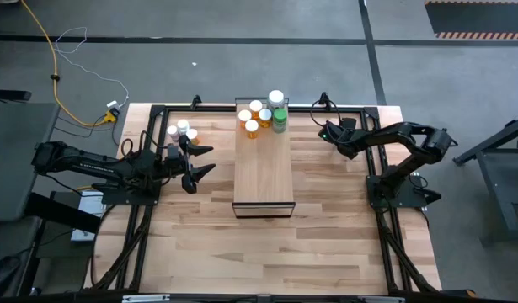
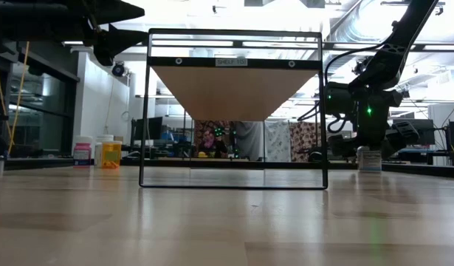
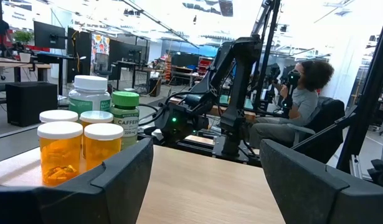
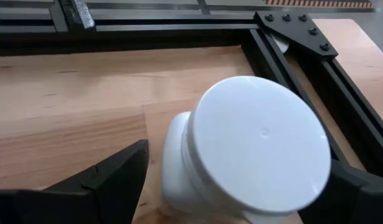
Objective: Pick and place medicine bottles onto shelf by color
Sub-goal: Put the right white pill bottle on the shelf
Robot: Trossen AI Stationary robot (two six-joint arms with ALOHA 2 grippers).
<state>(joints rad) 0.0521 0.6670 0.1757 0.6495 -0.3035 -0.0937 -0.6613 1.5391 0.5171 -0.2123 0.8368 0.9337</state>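
The shelf point(image 1: 263, 164) lies mid-table, its long sides running from near to far. Several orange bottles point(image 1: 252, 118), a green one point(image 1: 280, 119) and a larger white-capped one point(image 1: 276, 98) stand on its far end. More bottles point(image 1: 183, 130) stand on the table to its left. A white bottle point(image 4: 247, 155) stands upright on the table at the far right. My right gripper point(image 4: 241, 180) slants down over it, open, a finger on either side and a gap showing beside one finger point(image 4: 110, 174). My left gripper point(image 1: 200, 164) hangs open beside the shelf's left edge, holding nothing.
A black frame point(image 1: 360, 109) runs along the table's edges, and its corner bracket point(image 4: 297, 28) lies just beyond the white bottle. The shelf's top stands raised on a black frame point(image 2: 234, 185). A person sits in the room beyond the table.
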